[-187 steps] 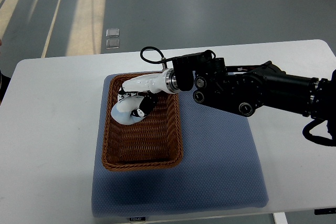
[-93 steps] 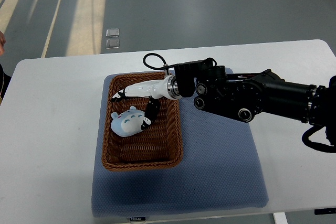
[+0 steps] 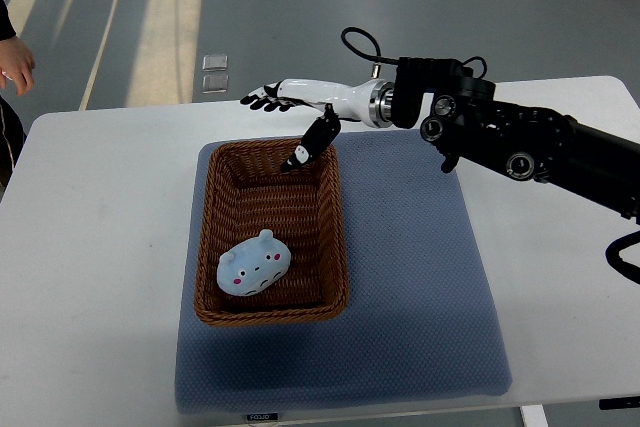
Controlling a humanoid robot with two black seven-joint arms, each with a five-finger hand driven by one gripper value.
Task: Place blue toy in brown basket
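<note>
I am looking down at the toy [image 3: 254, 269], which is lying inside the basket [image 3: 335, 247], toward its lower end in the middle-left of the frame, face up and touching nothing but the wicker floor. The basket is sitting on the blue mat [image 3: 420, 307], which is lying on the table [image 3: 90, 277]. My right robot hand [image 3: 290, 107] is hanging above the basket's upper edge, near the top centre of the frame, its arm coming in from the right. Its fingers [image 3: 262, 100] are stretching out apart toward the left and the thumb is pointing down toward the basket's upper right corner; it is gripping nothing. The left arm is not showing. At the upper left edge, a person's hand [image 3: 18, 65] is showing, well apart from the work.

I am judging the task as essentially done: the toy is in the basket and the hand is clear of it. What is left, I think, is only drawing the arm off to the right.
</note>
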